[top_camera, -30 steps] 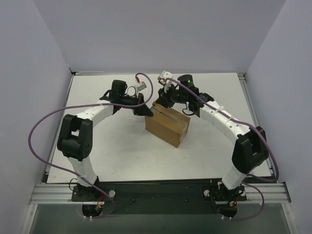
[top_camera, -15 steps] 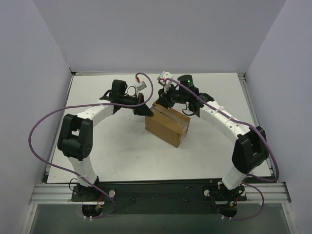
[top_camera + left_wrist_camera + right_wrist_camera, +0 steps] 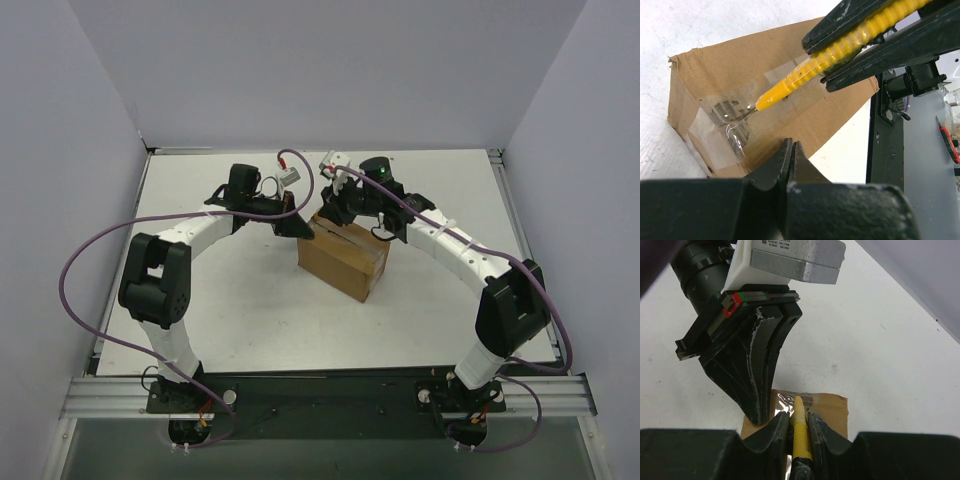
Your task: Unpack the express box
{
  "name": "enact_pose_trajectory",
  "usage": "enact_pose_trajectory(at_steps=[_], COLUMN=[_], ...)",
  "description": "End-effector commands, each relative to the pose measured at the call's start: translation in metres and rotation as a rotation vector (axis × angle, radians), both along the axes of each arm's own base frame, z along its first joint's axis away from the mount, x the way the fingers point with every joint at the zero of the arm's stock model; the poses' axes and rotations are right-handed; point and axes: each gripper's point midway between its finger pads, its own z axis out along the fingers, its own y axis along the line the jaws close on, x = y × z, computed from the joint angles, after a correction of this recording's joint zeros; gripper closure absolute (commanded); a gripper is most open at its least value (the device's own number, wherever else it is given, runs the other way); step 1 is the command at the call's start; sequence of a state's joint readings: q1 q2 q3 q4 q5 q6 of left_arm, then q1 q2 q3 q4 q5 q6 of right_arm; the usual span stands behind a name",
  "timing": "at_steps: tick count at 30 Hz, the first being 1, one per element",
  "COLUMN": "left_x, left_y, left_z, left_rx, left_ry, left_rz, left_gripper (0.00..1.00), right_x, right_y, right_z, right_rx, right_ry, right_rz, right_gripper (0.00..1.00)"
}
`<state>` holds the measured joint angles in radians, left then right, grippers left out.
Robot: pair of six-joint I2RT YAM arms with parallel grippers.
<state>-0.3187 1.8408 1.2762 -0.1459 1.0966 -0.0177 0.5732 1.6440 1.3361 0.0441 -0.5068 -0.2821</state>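
The express box (image 3: 343,258), a brown taped carton, sits mid-table with its flaps closed. My right gripper (image 3: 799,421) is shut on a yellow cutter (image 3: 799,434). The cutter's blade tip rests on the clear tape at the box's far end (image 3: 747,114). The cutter (image 3: 840,50) and the box (image 3: 805,115) also show in the left wrist view. My left gripper (image 3: 791,146) is shut and empty, its fingertips pressing on the box's far left top edge. It shows in the top view (image 3: 302,228) and in the right wrist view (image 3: 760,405). The right gripper shows in the top view (image 3: 330,212).
White tabletop (image 3: 230,300) surrounds the box. Grey walls enclose the back and both sides. A black rail (image 3: 330,385) with both arm bases runs along the near edge.
My right gripper has moved a little left and toward the far end of the box with the cutter. The left arm and the box have not moved.
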Motion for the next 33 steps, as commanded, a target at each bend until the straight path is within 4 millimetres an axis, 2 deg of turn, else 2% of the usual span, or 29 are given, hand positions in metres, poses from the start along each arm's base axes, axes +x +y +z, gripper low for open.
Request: enact_pose_trajectory(at_steps=[1,7,11,26,28,33], left_x=[0.015,0.014,0.017,0.024,0.022,0.025], left_y=[0.002,0.002,0.001,-0.002,-0.007,-0.014], left_z=[-0.008,-0.009,-0.007,-0.010,-0.004,0.026], left_rx=[0.024,0.026,0.027,0.026,0.002,-0.067], left_ry=[-0.032,-0.031,-0.017,-0.002,0.001,-0.033], left_rz=[0.028,0.029,0.047,0.080,0.066,0.071], left_gripper=[1.00,1.00,1.00,1.00,1.00,1.00], right_x=[0.000,-0.004,-0.004,-0.020,-0.022,-0.017], right_y=[0.001,0.000,-0.004,-0.039,-0.040,-0.039], right_z=[0.014,0.007,0.012,0.005,0.003,0.000], right_rx=[0.011,-0.009,-0.034,-0.171,-0.175,-0.182], right_ry=[-0.073,-0.048,-0.051,0.038,0.044,0.037], right_rz=[-0.002,0.002,-0.038,-0.188,-0.192,-0.197], right_gripper=[1.00,1.00,1.00,1.00,1.00,1.00])
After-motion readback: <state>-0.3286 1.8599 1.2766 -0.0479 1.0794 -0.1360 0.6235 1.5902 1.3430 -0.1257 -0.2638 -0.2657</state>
